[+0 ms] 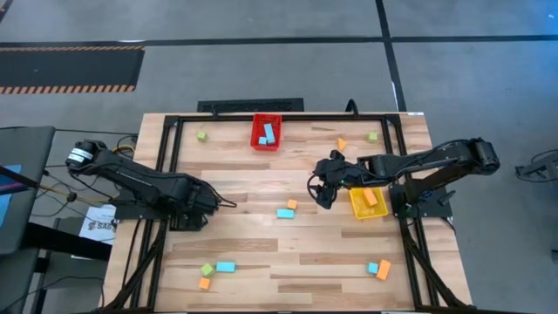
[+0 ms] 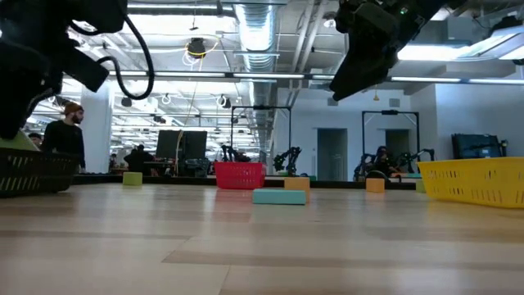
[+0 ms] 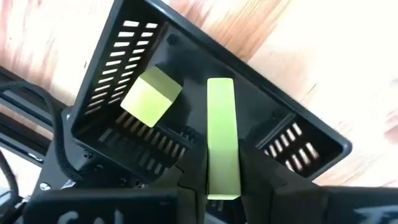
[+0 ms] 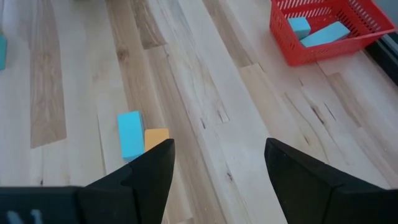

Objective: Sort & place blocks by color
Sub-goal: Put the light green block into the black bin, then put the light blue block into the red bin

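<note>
My left gripper (image 1: 205, 202) is at the table's left, over a black bin (image 3: 298, 134), and is shut on a yellow-green bar (image 3: 221, 134). A yellow-green cube (image 3: 151, 96) lies on the bin's floor. My right gripper (image 1: 321, 187) hangs open and empty above the table's middle, left of the yellow bin (image 1: 357, 209). A light-blue block (image 4: 129, 134) and an orange block (image 4: 155, 137) lie side by side on the table below and ahead of it. Other blocks lie scattered on the table. My left gripper pinches the yellow-green bar by its two long sides (image 3: 211, 177) between its two fingers, at the bar's near end. The bar lies along the fingers and sticks out past their tips, over the inside of the black bin.
A red bin (image 1: 267, 131) at the far middle holds two light-blue blocks. The yellow bin holds an orange block (image 1: 370, 197). Loose blocks lie near the front left (image 1: 226, 267), the front right (image 1: 384, 269) and the far corners (image 1: 201, 137) (image 1: 372, 137). People stand in the room behind.
</note>
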Robot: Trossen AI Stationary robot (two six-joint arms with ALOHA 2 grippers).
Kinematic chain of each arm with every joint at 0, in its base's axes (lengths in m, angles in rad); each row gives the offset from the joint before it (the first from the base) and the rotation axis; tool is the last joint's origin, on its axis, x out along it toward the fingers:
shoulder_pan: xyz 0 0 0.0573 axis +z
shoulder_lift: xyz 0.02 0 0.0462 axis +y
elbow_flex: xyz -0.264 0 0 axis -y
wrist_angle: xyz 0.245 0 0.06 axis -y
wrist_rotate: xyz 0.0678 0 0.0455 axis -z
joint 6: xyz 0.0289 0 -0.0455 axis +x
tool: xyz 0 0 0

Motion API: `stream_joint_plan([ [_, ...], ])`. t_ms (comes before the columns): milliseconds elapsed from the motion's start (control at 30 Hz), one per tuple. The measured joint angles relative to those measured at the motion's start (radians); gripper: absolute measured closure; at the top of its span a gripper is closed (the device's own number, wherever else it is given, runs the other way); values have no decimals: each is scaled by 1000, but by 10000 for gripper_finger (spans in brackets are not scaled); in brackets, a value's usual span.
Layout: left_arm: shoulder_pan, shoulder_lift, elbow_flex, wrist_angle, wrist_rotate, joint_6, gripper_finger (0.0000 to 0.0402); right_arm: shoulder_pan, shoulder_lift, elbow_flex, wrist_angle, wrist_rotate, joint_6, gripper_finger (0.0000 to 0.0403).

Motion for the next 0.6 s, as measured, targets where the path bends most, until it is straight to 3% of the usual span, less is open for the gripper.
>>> stream_joint_plan([
  [267,5,0,0,-14,15,96,278,0,0,0,0,1,0,132],
  [600,97,-1,46,-118,66,251,189,0,0,0,0,0,3,132],
])
